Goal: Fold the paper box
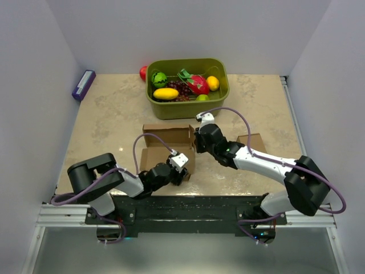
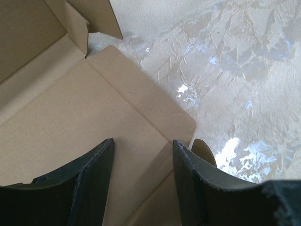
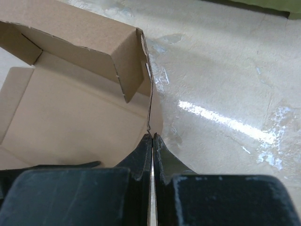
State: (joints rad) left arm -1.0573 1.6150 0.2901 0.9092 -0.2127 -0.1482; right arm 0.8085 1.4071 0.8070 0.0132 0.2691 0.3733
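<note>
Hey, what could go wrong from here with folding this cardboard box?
The right gripper pinches only the thin edge of an upright wall of the paper box; a hard pull might tear it or slip off. The left gripper is open over a flat panel, gripping nothing, so the box could slide on the smooth table.

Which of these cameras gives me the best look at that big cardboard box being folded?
The top external view: nearly the whole paper box shows, its back wall raised. The left wrist view shows only part of the box; the right wrist view shows much of it, but not all.
</note>
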